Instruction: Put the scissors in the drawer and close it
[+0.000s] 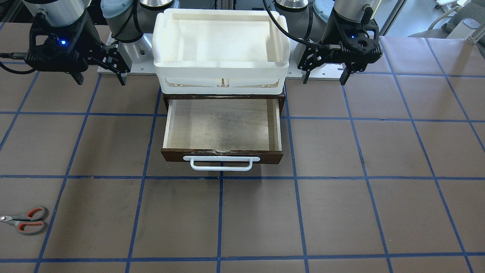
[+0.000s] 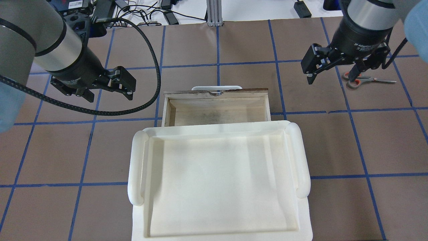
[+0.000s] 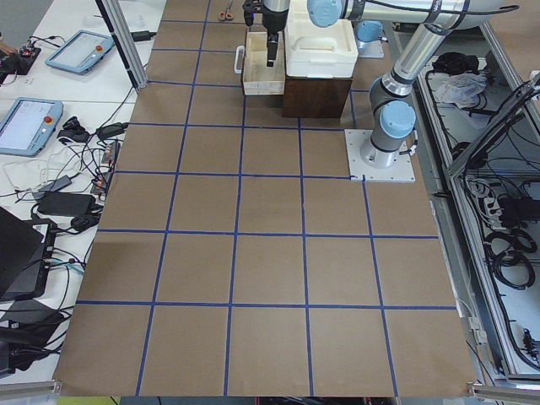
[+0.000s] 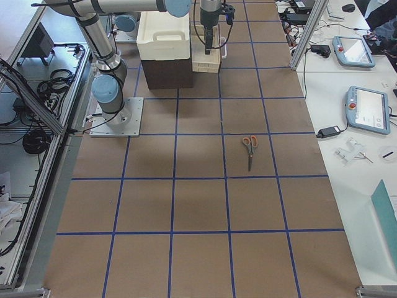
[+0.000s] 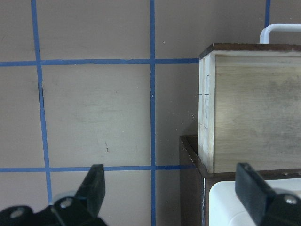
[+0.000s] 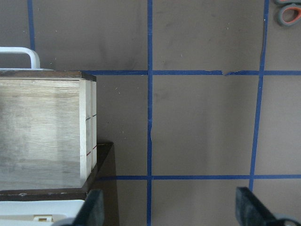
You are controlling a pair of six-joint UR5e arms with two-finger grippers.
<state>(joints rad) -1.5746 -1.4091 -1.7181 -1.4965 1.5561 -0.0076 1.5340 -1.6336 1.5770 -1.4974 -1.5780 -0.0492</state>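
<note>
The scissors (image 1: 26, 220) have grey handles with orange-red inner loops. They lie flat on the brown table, far out on my right side, and also show in the overhead view (image 2: 361, 80) and the exterior right view (image 4: 249, 149). The dark brown drawer (image 1: 223, 125) is pulled open, and its pale interior is empty. Its white bar handle (image 1: 221, 163) faces away from me. My right gripper (image 2: 331, 78) is open and empty, above the table between the drawer and the scissors. My left gripper (image 2: 108, 95) is open and empty, left of the drawer.
A white plastic tub (image 1: 221, 68) sits on the dark cabinet above the drawer. Blue tape lines grid the brown table. The right wrist view shows the drawer's corner (image 6: 42, 127) and the scissors' handles (image 6: 289, 12) at its top right edge.
</note>
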